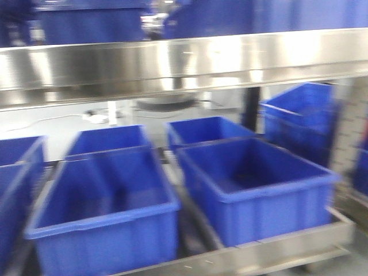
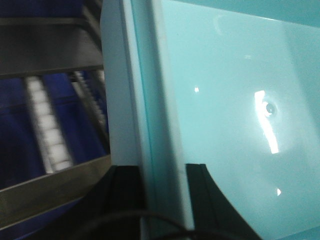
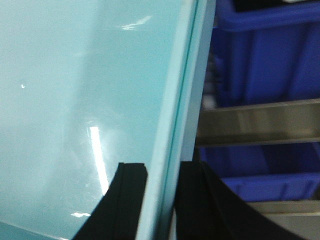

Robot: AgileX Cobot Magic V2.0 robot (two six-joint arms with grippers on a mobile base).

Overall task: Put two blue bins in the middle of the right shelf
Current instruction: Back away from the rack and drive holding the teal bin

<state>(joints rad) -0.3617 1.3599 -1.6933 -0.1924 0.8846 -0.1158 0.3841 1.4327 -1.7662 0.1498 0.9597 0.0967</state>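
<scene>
Pinching the cyan bin's (image 2: 220, 100) rim, my left jaws and right jaws each straddle its wall; blue bins (image 1: 253, 184) sit under the rail (image 1: 184, 63).

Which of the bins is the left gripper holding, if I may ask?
The pale cyan bin, its rim clamped in the left gripper; the royal-blue bins sit on the rack, ungripped.

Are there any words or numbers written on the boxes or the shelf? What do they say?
None: no words, numbers or labels can be read anywhere.
Pale blue bin: plain, only glints of light.
Dark blue bins: plain, though the front view is blurry.
Steel shelf rail: only reflections.
</scene>
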